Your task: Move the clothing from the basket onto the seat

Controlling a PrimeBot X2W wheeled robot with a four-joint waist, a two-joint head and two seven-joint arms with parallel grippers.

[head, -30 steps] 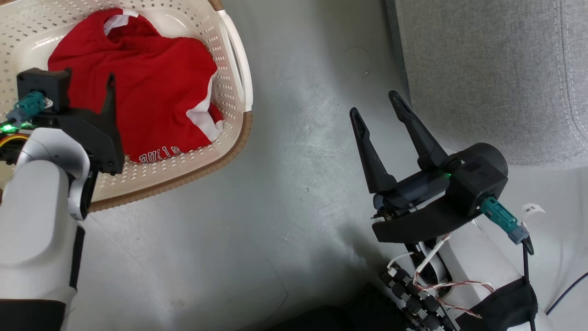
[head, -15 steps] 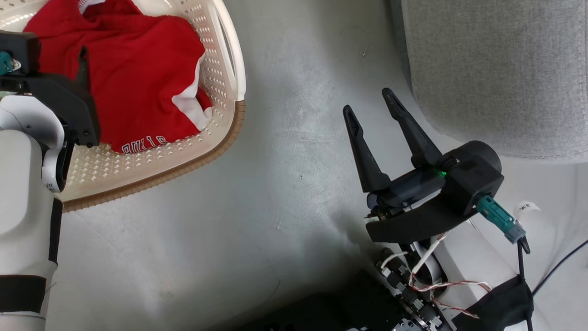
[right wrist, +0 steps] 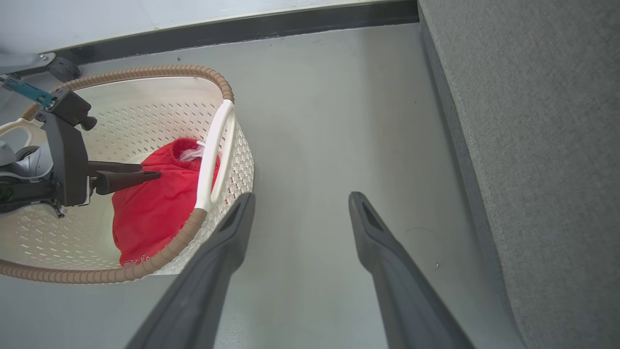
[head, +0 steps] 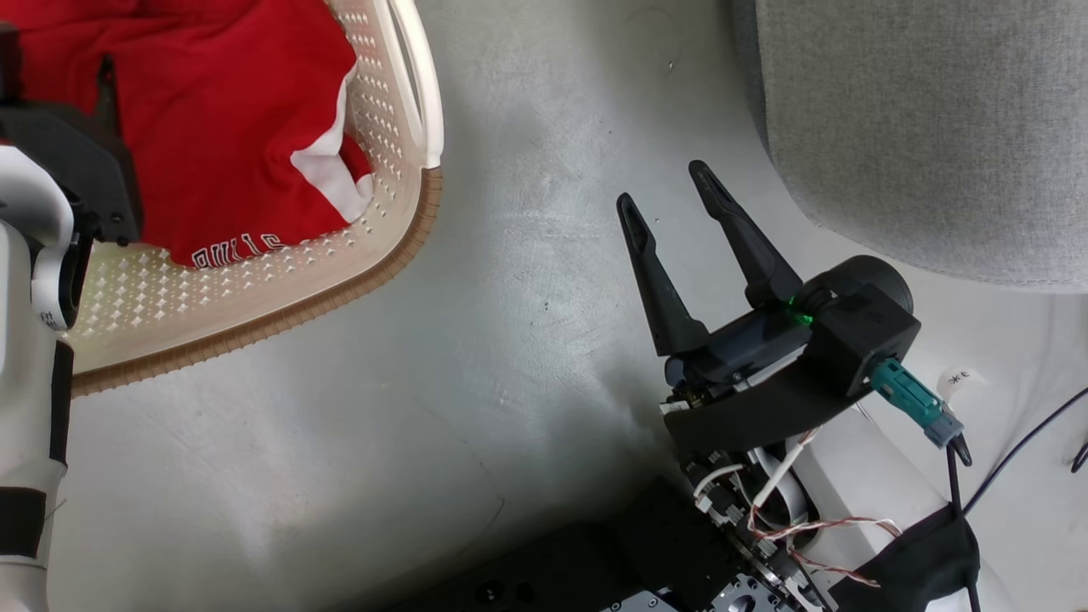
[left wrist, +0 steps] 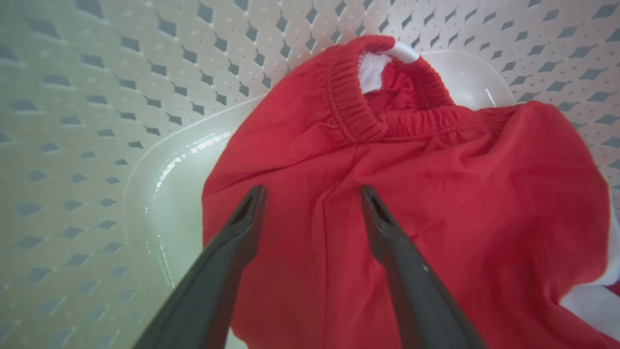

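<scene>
Clothing lies in a heap at the bottom of the basket. It is red and soft, with a stretchy waistband bunched up at one end. It looks light and floppy, so I think it will sag and hang down when lifted, and a loose bit may catch on the basket wall. A good place to pinch would be a thick fold in the middle, or the puffy waistband, where there is more cloth to grab. The left gripper is inside the basket, right over the red cloth, with its two fingers wide apart and holding nothing. The right gripper is wide and empty too, over the floor between the basket and the seat. The floor is smooth, grey and flat. The seat is big, grey and woven, near the basket on the right
</scene>
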